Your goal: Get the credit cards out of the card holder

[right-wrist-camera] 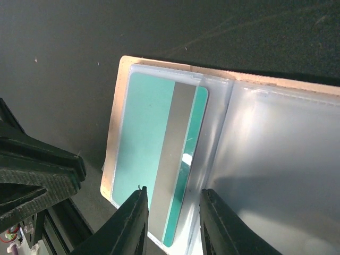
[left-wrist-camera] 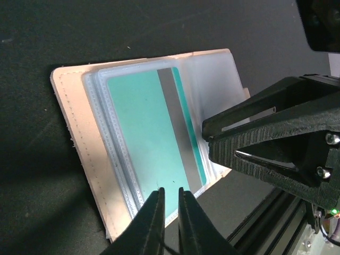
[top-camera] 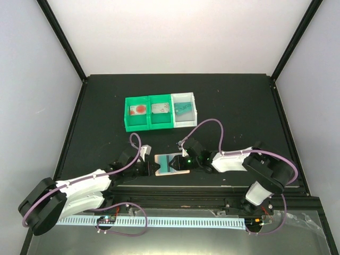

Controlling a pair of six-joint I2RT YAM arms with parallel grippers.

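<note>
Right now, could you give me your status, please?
Left tool nearly shut at edge of card holder. Right tool open, straddling end of credit card. Card sleeved, not yet out. Path clear.

1. Left arm (top-camera: 79,188) stretches low from its base toward the left end of the holder (top-camera: 171,162).
2. Left gripper (left-wrist-camera: 171,190) sits at that end; fingers nearly together, a thin slit between; whether they pinch anything cannot be told.
3. Right arm (top-camera: 234,159) folds at the elbow; forearm runs leftward to the holder's right end.
4. Right gripper (right-wrist-camera: 174,191) meets the holder from the opposite side; jaws partly apart, fingertips above the holder; both grippers face each other across it.
</note>
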